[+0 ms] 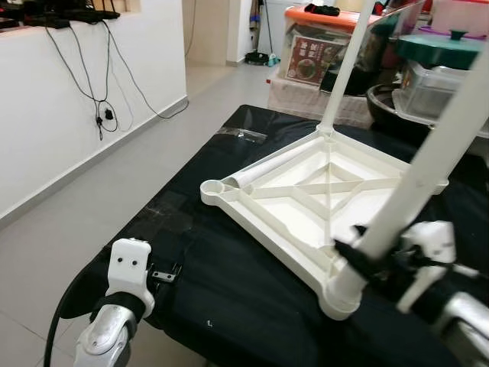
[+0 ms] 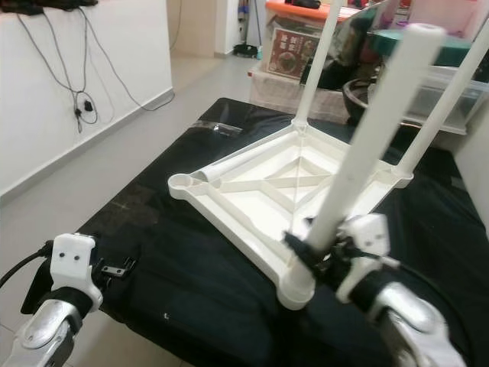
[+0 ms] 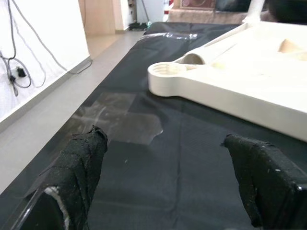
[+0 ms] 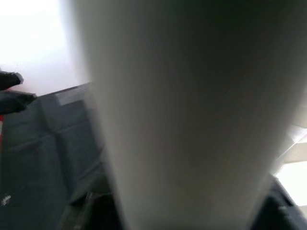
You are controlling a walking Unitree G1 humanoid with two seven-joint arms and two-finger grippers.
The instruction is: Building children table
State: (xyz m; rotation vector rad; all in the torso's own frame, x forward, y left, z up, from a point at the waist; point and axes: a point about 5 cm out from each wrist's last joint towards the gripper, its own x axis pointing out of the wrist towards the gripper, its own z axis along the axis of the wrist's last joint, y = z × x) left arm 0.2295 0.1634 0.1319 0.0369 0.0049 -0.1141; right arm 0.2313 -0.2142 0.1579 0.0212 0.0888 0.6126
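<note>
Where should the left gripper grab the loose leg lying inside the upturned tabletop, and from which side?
Probably the loose leg is best taken on its round shaft, just behind the open end near the empty socket. It lies flat against the tabletop's rim, which blocks a sideways approach. So the open left gripper should come from above, fingers straddling the tube.
</note>
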